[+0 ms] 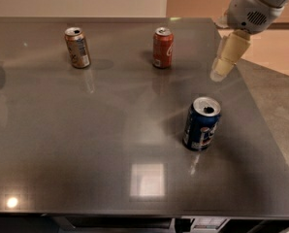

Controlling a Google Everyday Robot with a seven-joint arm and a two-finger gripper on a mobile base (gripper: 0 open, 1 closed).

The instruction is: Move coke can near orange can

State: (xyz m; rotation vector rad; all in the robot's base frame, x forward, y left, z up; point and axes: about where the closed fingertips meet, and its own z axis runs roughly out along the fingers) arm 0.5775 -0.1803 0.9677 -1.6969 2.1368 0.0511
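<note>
The red coke can (162, 48) stands upright at the back middle of the grey table (86, 130). The orange can (77, 47), orange-bronze with a white label panel, stands upright at the back left, well apart from the coke can. The gripper (218, 74) hangs over the table's right side, to the right of the coke can and a little nearer the front. It holds nothing.
A dark blue can (201, 124) stands upright at the right middle of the table, in front of the gripper. The table's right edge (261, 130) lies close to the gripper, with floor beyond it.
</note>
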